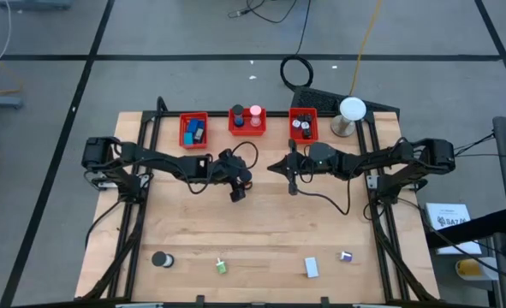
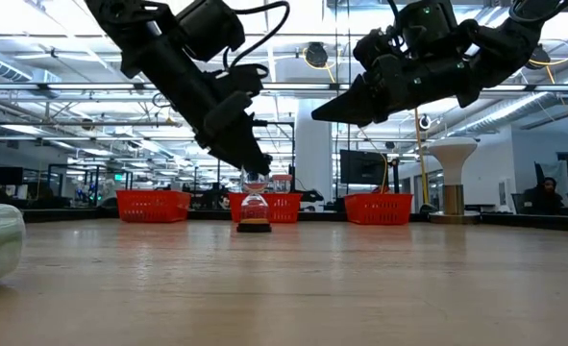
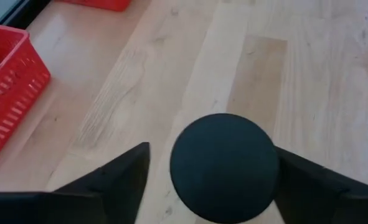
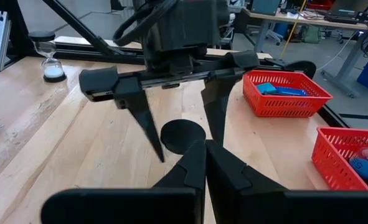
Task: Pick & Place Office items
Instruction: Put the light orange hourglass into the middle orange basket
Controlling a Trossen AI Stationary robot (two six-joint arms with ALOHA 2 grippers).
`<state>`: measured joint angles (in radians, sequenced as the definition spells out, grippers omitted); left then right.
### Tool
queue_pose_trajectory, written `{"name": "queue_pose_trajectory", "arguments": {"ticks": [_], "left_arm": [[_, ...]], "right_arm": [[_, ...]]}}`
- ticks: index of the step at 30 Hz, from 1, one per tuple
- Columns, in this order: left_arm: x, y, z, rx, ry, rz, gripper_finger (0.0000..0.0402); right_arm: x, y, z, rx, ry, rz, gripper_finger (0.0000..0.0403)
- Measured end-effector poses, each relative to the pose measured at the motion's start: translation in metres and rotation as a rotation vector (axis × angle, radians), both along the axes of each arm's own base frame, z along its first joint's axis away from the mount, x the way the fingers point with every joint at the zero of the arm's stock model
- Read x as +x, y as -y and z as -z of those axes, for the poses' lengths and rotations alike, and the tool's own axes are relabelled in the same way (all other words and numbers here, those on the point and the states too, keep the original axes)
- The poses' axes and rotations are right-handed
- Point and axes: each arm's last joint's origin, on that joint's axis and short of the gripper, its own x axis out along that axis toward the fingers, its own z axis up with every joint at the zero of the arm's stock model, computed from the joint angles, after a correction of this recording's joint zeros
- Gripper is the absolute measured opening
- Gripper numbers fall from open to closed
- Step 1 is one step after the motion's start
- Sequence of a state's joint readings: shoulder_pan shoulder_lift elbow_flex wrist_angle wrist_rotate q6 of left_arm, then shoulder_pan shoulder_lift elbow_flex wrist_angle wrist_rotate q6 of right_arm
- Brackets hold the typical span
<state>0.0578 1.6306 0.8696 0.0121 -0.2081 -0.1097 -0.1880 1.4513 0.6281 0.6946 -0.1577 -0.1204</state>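
Left gripper spread, straddling an upright hourglass at table centre; its black cap sits between the fingers, untouched. Right gripper pressed together, idle just beside.

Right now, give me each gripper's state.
Left gripper: open, fingers either side of the hourglass, not gripping.
Right gripper: shut, empty, raised above the table.

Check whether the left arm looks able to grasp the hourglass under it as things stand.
Probably yes: the left gripper is open, its fingers standing either side of the hourglass with bare table around it and nothing between.
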Motion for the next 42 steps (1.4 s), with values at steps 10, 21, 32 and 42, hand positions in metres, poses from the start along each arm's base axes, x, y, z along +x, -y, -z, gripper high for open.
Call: {"name": "queue_pose_trajectory", "arguments": {"ticks": [10,21,32,42], "left_arm": [[-0.004,-0.002,-0.009,-0.018,0.018,0.012,0.0208],[-0.037,-0.073,-0.096,-0.019,0.211,-0.155,0.0208],[-0.015,-0.157,-0.108,0.058,0.129,-0.221,0.0208],[-0.002,-0.197,-0.061,0.049,0.072,-0.293,0.0208]], "right_arm": [[0.000,0.000,0.000,0.000,-0.002,0.000,0.0004],[0.000,0.000,0.000,0.002,0.002,0.000,0.0004],[0.000,0.000,0.000,0.002,0.004,0.000,0.0004],[0.000,0.000,0.000,0.002,0.004,0.000,0.0004]]}}
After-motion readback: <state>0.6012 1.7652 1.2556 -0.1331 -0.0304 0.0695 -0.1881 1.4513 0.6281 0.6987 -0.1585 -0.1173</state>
